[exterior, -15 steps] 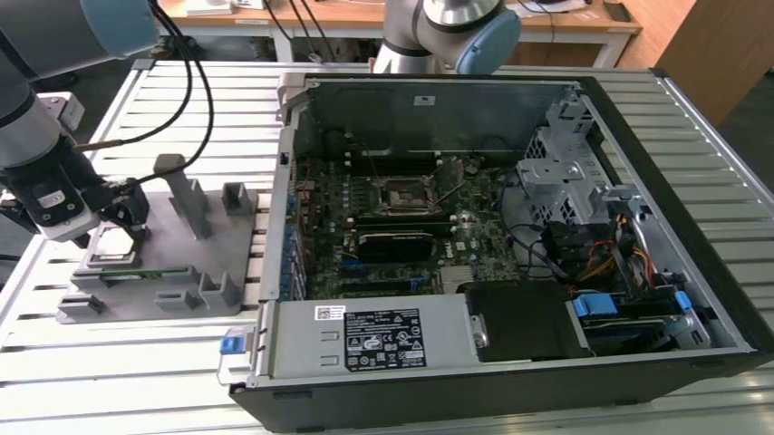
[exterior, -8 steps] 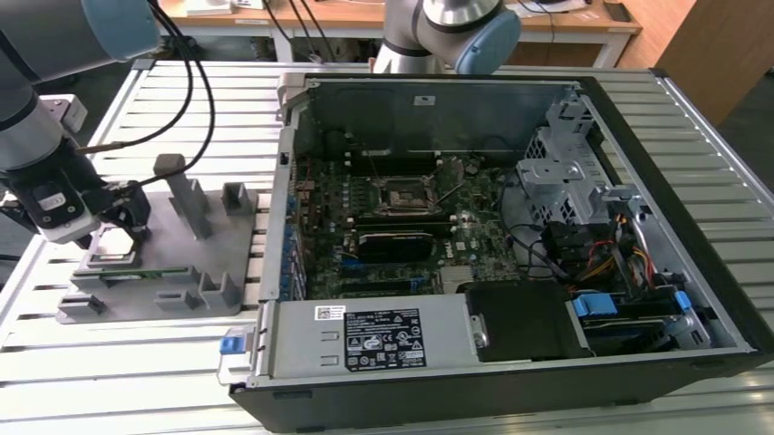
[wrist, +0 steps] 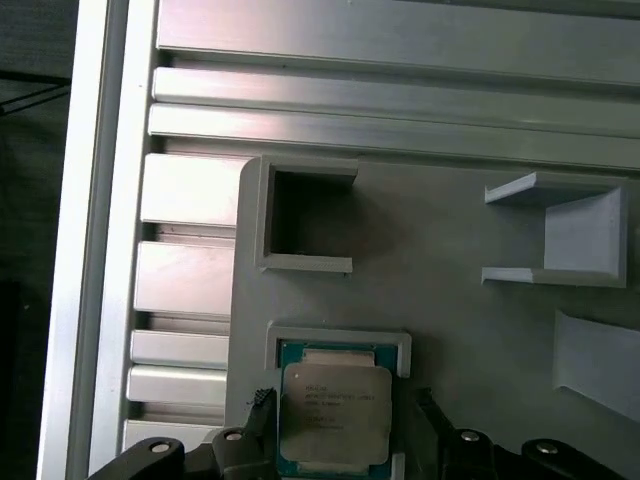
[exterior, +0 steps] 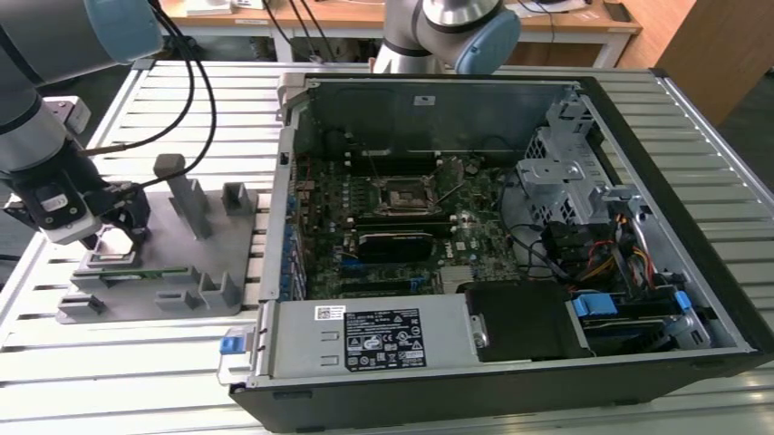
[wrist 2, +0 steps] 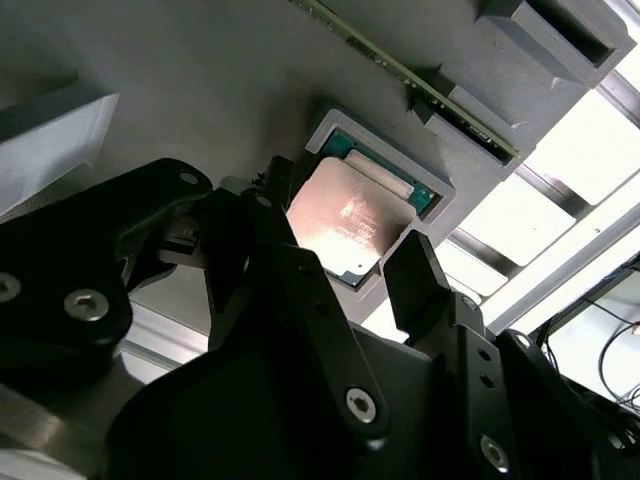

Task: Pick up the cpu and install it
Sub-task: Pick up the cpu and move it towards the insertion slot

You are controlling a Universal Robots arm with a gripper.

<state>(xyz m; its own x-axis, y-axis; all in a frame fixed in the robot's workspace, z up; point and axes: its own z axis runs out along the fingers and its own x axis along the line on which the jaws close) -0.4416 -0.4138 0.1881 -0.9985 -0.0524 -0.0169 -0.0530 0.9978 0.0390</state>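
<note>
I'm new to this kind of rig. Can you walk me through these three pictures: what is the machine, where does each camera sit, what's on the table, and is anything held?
The machine is two robot arms, the one over the holder ending in a two-fingered gripper. The exterior view looks at the whole slatted metal table from off the arms. Both wrist views come from cameras riding near the gripper. On the table stand a grey plastic holder and an open computer case, with a black socket on the board inside. In both wrist views the cpu lies in its recess in the holder, with the fingers standing open on either side of it. Nothing is held.
</note>
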